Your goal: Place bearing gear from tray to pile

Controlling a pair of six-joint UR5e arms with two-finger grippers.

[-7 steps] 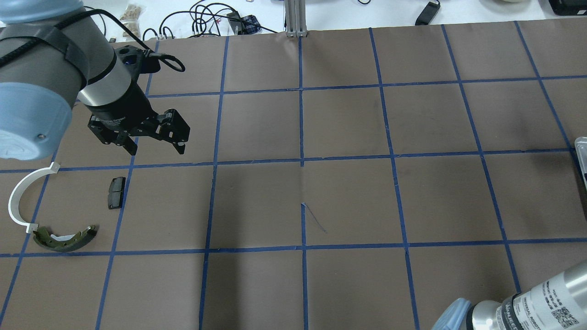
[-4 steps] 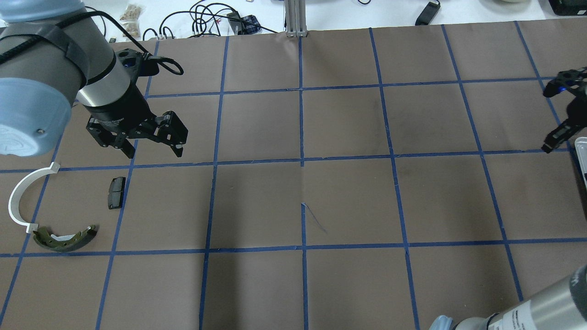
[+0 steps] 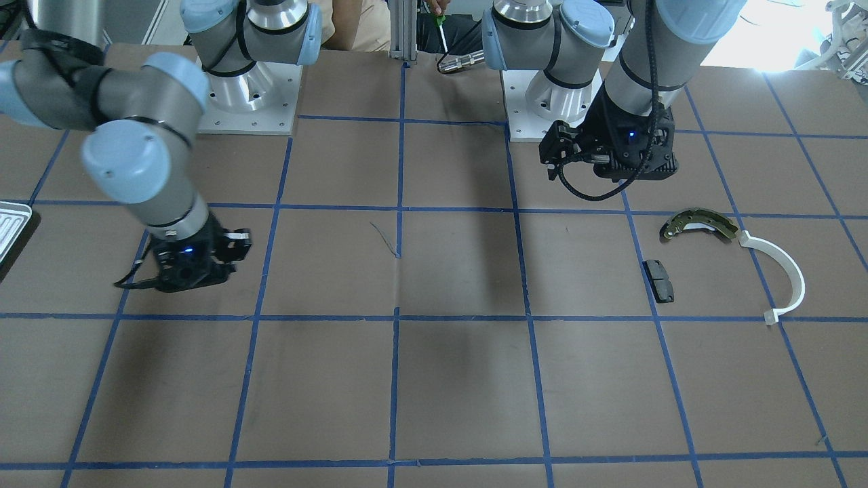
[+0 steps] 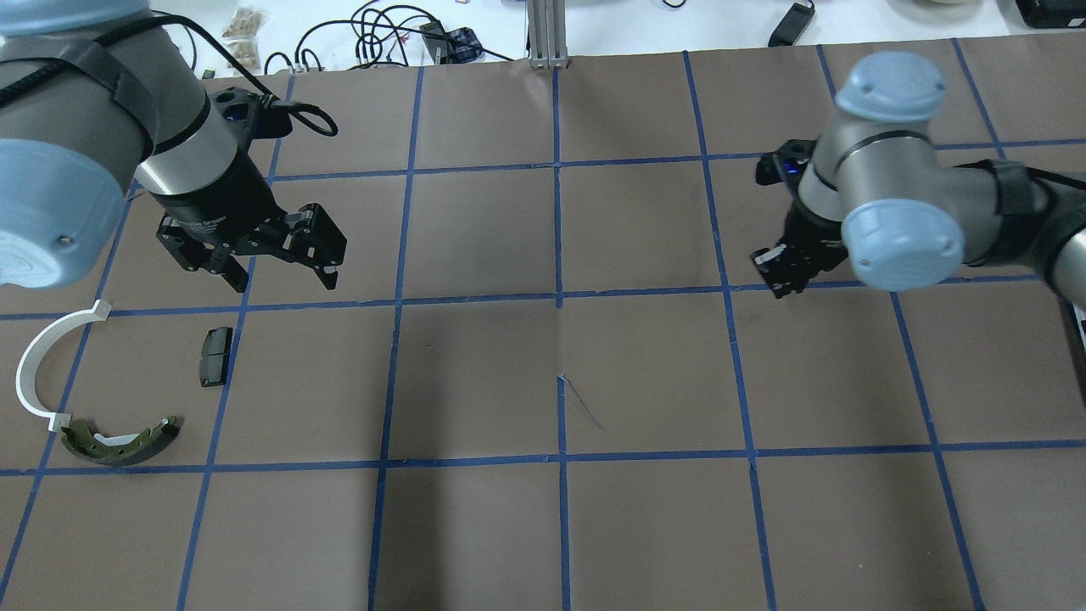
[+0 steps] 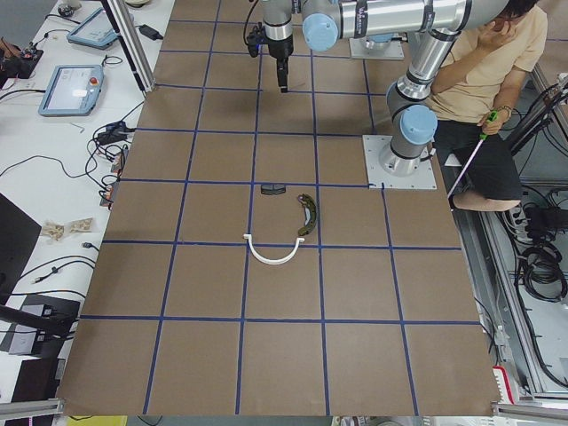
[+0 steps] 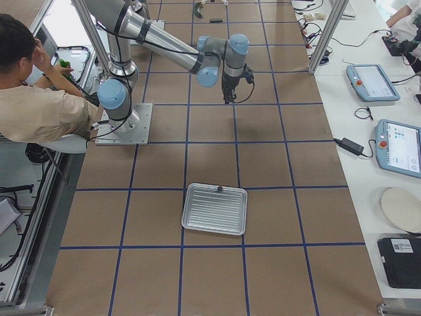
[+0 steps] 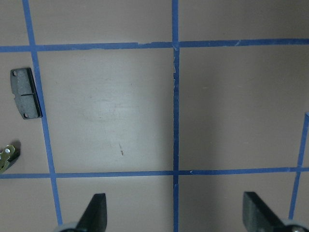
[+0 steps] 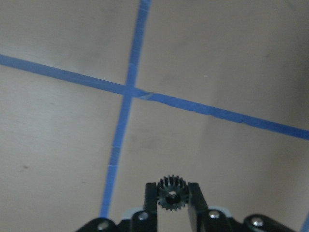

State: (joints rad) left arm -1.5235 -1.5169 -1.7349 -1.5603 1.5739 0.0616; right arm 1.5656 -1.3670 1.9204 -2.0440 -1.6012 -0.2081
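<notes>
Pile at the table's left end: white plastic half-ring [image 4: 34, 365], smooth thin arc, one end just beside the olive metal brake shoe [image 4: 119, 441], a curved piece with a dull matte face; the small black rectangular pad [image 4: 215, 356] lies apart from both, flat, on a blue tape line. Left gripper [image 4: 284, 273] hovers just beyond the pad, fingers [image 7: 94, 212] spread wide with nothing between them. The table [image 4: 645, 382] is covered in brown matte paper gridded with blue tape, slightly scuffed. Right gripper [image 4: 782, 273] hangs over the right half, clear of the surface. Its two fingers are closed nearly together on the bearing gear [image 8: 172, 193], a small dark toothed wheel with a centre bore, pinched across its diameter with the face toward the wrist camera. Tray [image 6: 214, 214] sits past the right gripper near the right end: whitish-grey metal, ribbed floor, raised rim, rounded corners. One small dark item rests near the tray's rim, too small to identify. Status, as judged: pickup done, gear off the tray and in hand, well apart from the pile. Left to do: cross the table, possibly via the open left gripper, and set the gear down among the pile parts.
</notes>
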